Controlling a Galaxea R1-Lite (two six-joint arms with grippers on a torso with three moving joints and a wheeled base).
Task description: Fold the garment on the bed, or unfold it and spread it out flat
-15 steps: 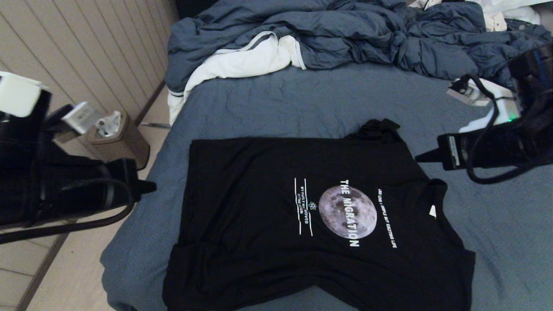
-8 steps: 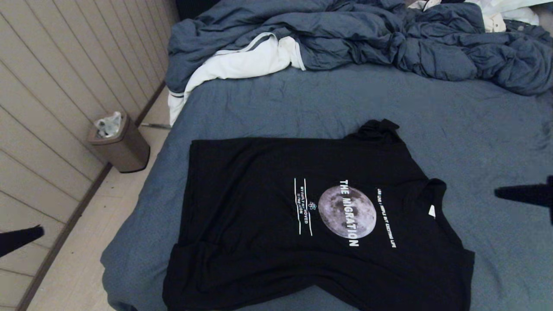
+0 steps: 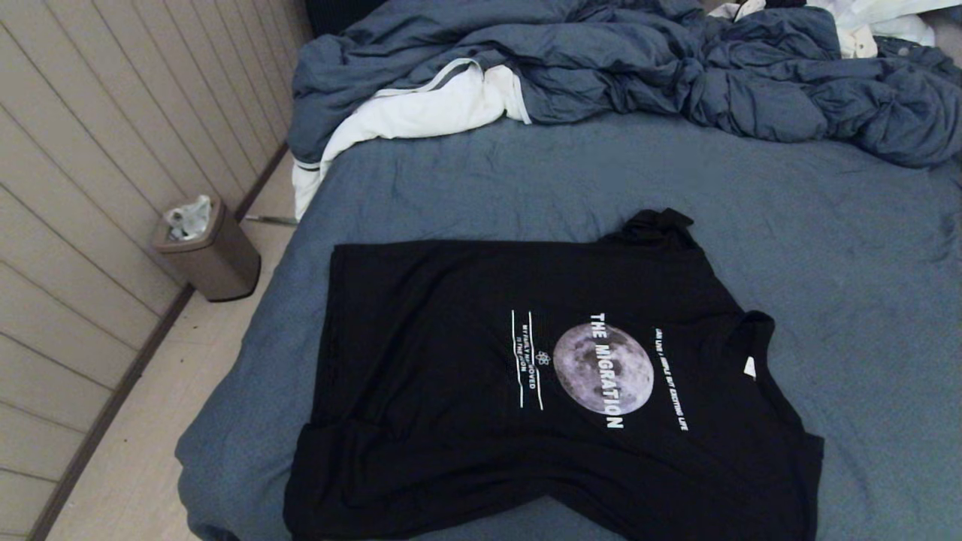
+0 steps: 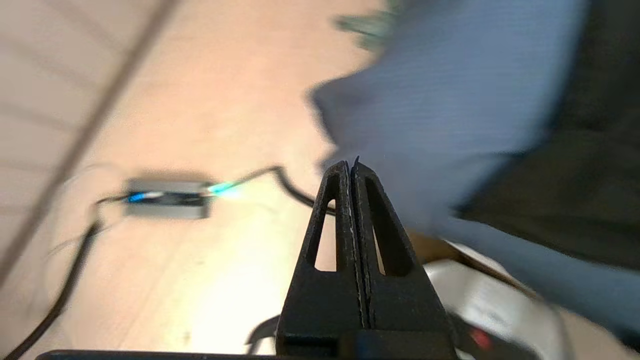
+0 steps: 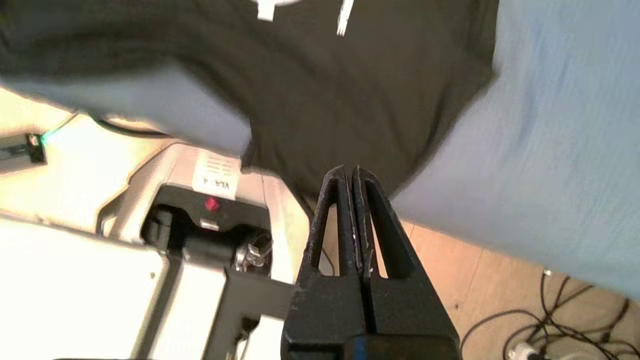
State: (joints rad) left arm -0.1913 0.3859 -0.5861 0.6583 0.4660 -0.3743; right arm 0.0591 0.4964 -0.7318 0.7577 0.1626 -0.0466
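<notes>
The black T-shirt [image 3: 481,391] with its grey moon print lies spread print-up on the blue-grey bed [image 3: 526,180], collar to the right, one sleeve bunched at its far edge. Neither arm shows in the head view. My left gripper [image 4: 351,164] is shut and empty, held off the bed's near left corner above the floor. My right gripper [image 5: 351,170] is shut and empty too, above the bed's front edge, where the T-shirt [image 5: 350,90] hangs slightly over the sheet.
A rumpled blue-grey duvet [image 3: 639,68] and a white cloth with grey trim [image 3: 406,113] lie at the far end of the bed. A brown bin [image 3: 207,252] stands on the floor by the left wall. Cables [image 5: 560,320] and the robot base [image 5: 200,225] lie below.
Both arms have withdrawn out of the head view, the left one off the left side, the right one off the right side. The T-shirt has not moved.
</notes>
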